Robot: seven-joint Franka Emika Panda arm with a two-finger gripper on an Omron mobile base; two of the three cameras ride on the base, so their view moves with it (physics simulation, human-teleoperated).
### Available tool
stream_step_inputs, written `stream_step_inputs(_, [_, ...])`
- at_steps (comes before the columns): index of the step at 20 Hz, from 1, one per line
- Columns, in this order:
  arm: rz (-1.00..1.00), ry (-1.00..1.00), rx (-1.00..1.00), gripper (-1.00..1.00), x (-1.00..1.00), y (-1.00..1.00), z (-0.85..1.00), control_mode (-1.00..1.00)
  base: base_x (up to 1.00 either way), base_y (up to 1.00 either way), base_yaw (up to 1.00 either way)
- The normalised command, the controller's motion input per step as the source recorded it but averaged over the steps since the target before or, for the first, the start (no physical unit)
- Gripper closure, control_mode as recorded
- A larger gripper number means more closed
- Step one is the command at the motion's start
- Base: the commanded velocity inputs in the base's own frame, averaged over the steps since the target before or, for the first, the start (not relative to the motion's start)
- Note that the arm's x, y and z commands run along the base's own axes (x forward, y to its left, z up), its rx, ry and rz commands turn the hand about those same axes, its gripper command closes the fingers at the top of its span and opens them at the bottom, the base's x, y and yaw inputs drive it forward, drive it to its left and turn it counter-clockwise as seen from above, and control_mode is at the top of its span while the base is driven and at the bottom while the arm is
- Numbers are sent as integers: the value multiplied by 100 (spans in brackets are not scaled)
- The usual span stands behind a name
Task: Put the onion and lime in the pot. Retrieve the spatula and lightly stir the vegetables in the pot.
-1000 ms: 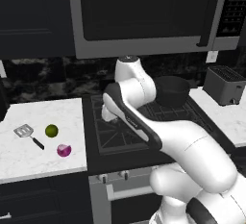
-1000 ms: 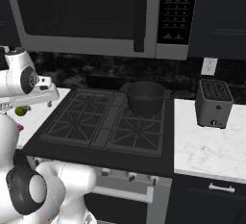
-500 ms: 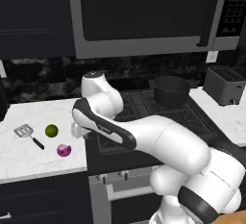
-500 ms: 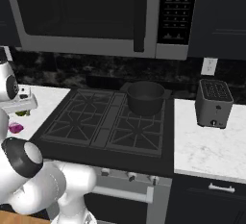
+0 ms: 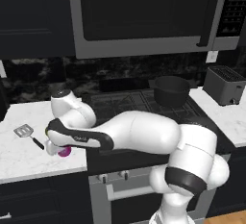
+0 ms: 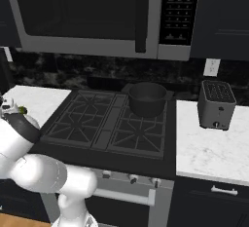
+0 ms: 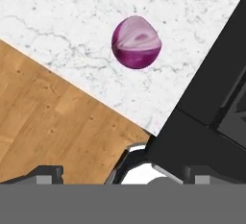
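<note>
Black gas stove [image 6: 104, 123] sits in the middle with white marble counter [image 5: 24, 155] on either side. A boxy dark toaster [image 6: 216, 104] stands on the right-hand counter [image 6: 209, 148] — just under a wall outlet [image 6: 211, 67]. Big microwave [image 5: 144, 16] hangs over the burners, and the floor [image 7: 53, 127] is wood planks.

There was one onion [image 7: 136, 42] at the hand view's upper middle, one spatula [image 5: 28, 134] at the left base view's left edge, one pot [image 6: 147, 99] centre, one toaster [image 6: 217, 104] right, one microwave [image 6: 97, 11] on top.
</note>
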Motion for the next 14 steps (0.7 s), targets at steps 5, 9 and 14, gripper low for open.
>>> stream_step_inputs(5, [-15,0,-14,-100,5,22,-33,-100,0,0,0])
stream_step_inputs(9, [-25,1,-11,-100,21,4,-28,-100,0,0,0])
stream_step_inputs(14, [-26,0,-3,-100,30,0,-21,-100,0,0,0])
